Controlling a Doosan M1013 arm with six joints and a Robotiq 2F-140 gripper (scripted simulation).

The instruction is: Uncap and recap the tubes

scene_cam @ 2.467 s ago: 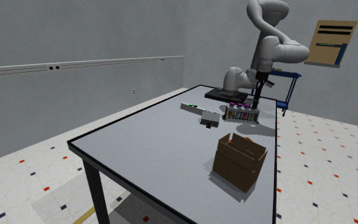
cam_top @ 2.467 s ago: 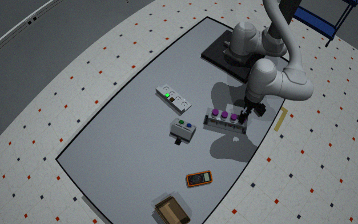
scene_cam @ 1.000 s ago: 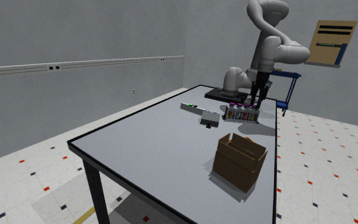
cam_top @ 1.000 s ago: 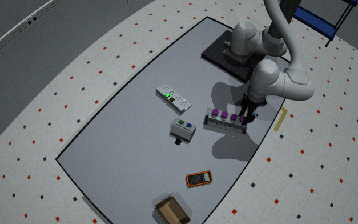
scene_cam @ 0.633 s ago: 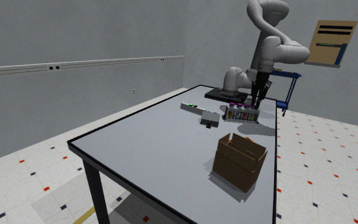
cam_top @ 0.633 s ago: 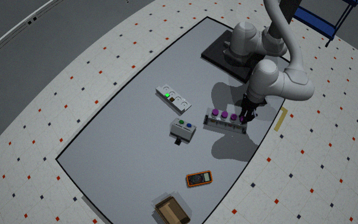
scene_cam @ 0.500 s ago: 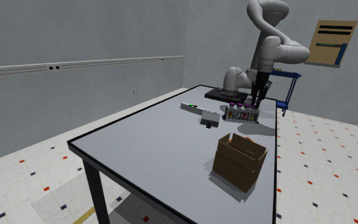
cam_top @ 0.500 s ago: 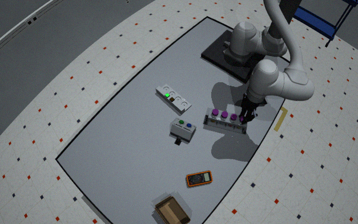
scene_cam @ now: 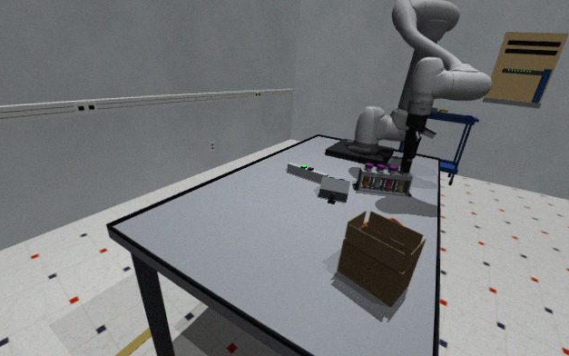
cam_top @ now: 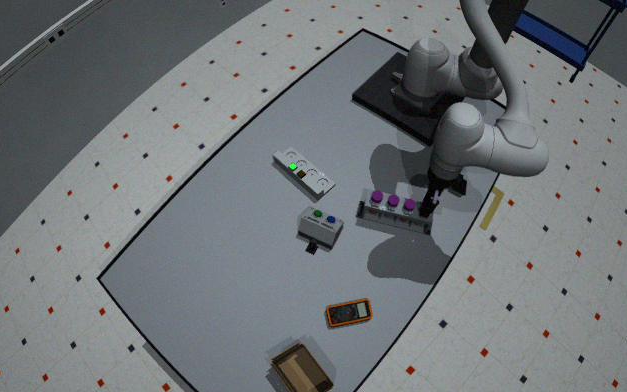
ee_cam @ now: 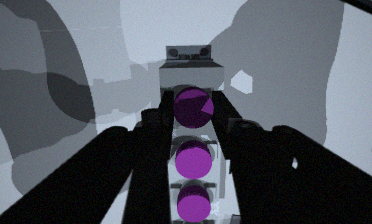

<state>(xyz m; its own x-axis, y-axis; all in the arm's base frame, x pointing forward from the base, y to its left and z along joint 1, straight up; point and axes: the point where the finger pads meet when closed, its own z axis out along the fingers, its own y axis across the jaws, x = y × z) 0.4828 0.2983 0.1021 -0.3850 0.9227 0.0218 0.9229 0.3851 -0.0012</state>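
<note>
looks like the jaws are pinched on the purple cap of the end tube in the decapping station on the bench, and it's probably light, rigid, slick plastic, so I'd grip squarely across its round sides and twist gently.

Surface finishes, bench as seen.
Table top smooth grey, faintly glossy; carton matt brown cardboard; arm satin pale plastic-looking shell; tube caps matt purple; fingers matt black.
</note>
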